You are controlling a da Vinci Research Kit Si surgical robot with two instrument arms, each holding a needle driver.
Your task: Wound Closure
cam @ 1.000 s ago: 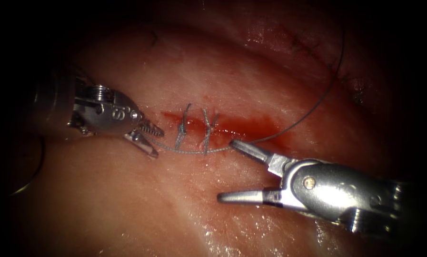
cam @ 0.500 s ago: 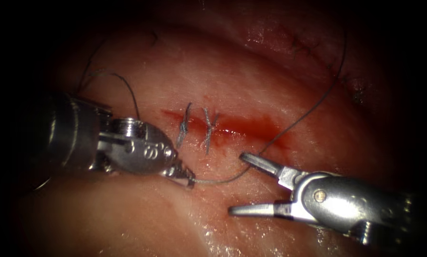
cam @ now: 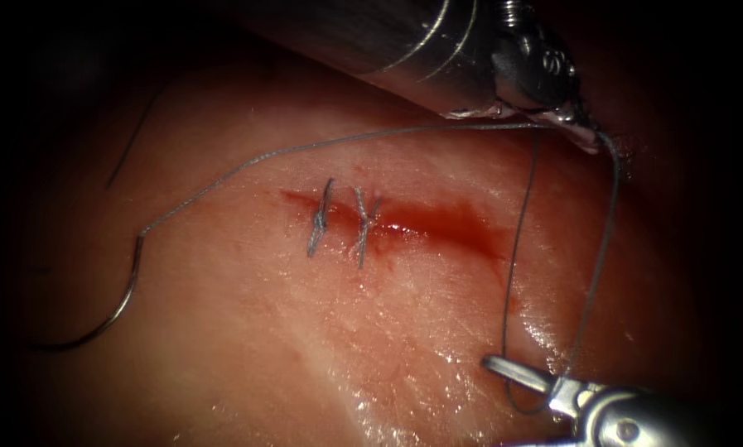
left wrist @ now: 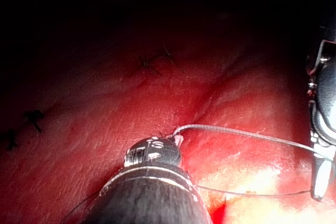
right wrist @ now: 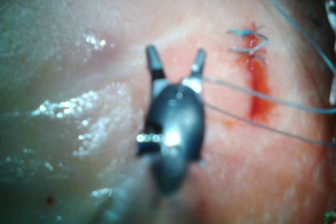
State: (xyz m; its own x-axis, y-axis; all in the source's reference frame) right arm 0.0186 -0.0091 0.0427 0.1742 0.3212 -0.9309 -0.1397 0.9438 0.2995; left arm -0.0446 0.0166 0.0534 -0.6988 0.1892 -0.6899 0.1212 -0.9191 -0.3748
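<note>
Left steel needle driver point(cam: 582, 126) clamps grey thread point(cam: 321, 146) past cut's point(cam: 437, 222) right end, keep it taut; curved needle point(cam: 114, 310) lies free left; right steel driver point(cam: 545, 397) gapes, holding nothing.

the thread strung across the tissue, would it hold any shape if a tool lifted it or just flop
Probably floppy: the thread sags in loose curves and hangs in a loop around the right tool, whose jaws stand open. It seems to straighten only under pull, as in the taut run from the left tool, which grips it. The needle, lying free on the tissue, likely adds little weight.
</note>
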